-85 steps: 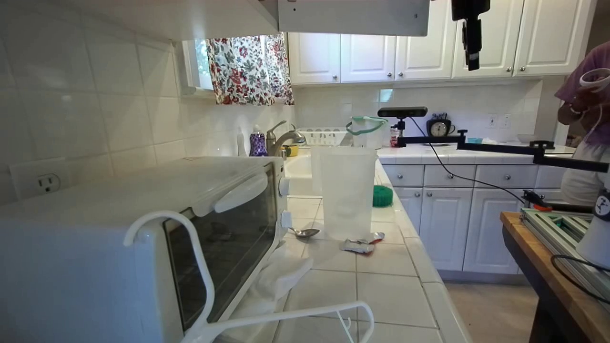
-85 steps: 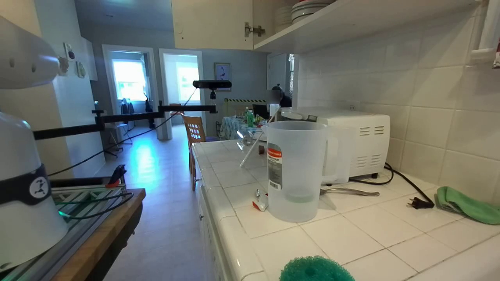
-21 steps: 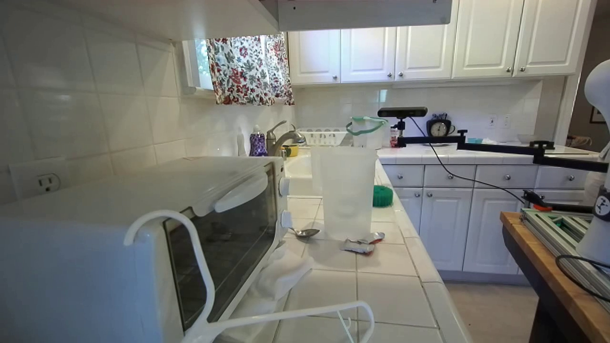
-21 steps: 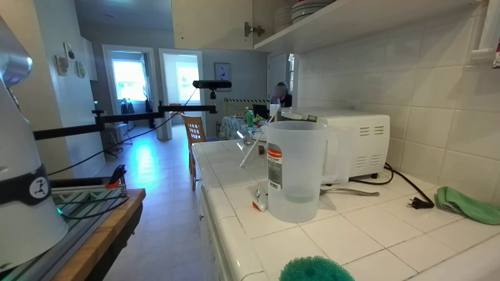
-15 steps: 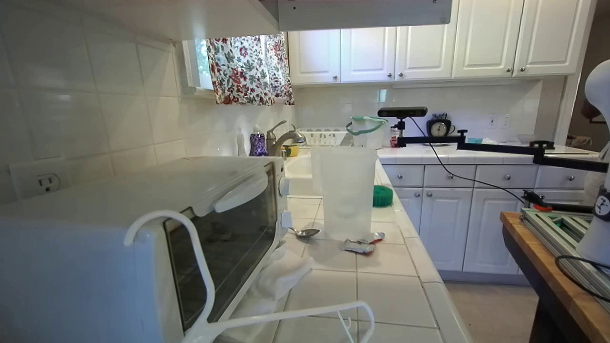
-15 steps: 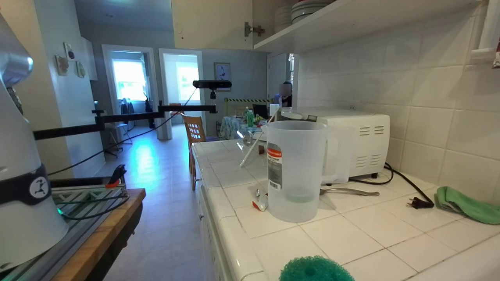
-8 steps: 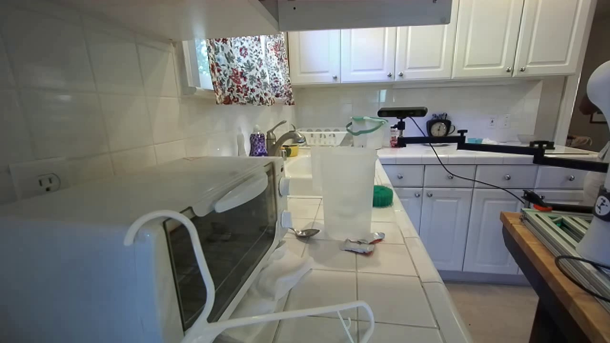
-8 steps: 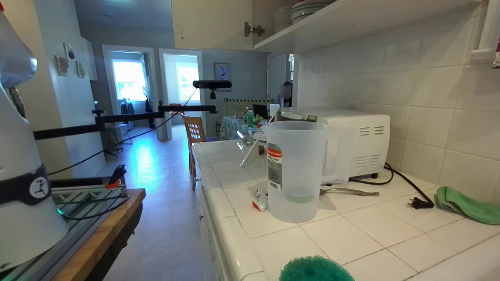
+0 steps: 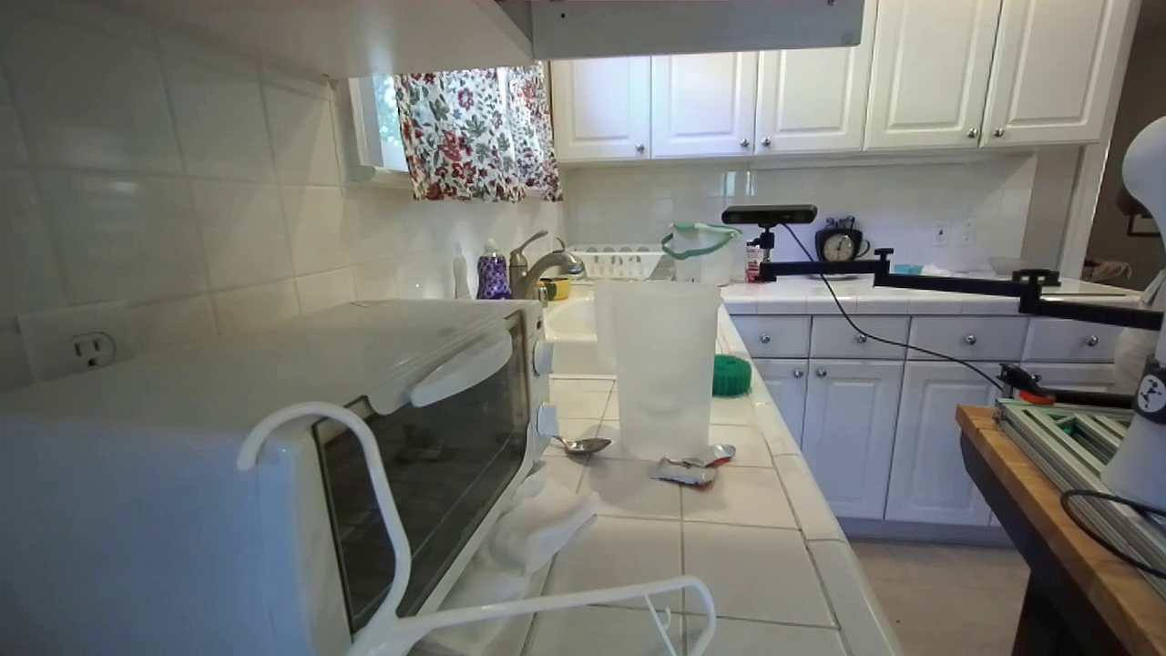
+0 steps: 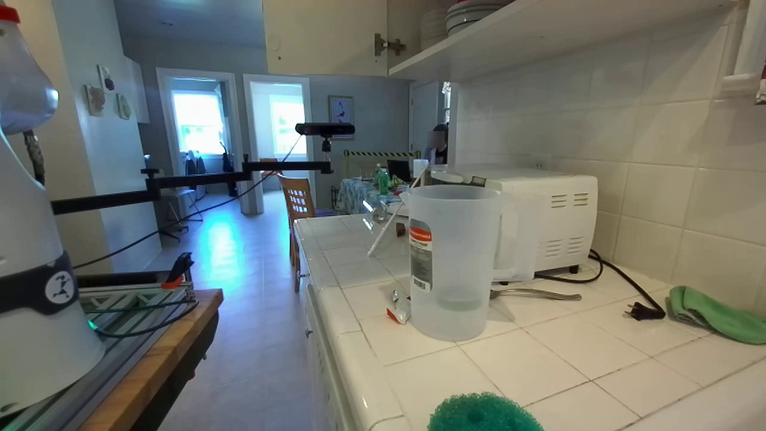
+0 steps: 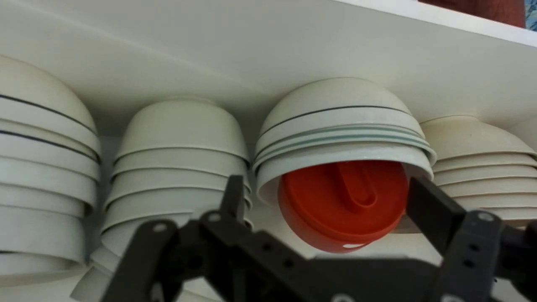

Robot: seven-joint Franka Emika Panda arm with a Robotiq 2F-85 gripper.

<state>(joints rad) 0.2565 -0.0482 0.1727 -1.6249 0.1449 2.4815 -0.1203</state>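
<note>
I have the gripper (image 11: 325,182) spread wide near a red container (image 11: 340,209) in stacked bowls (image 11: 342,117), back from the shelf edge (image 11: 461,21).

White cabinets (image 9: 812,87), floral curtain (image 9: 478,137), tiled wall (image 10: 598,131)

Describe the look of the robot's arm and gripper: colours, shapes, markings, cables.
The arm has smooth, rounded white segments. Low on it, a black band bears a round white emblem with dark marks. A black cable loops nearby. The gripper is dark, angular and two-fingered, with pale round screw heads.
</note>
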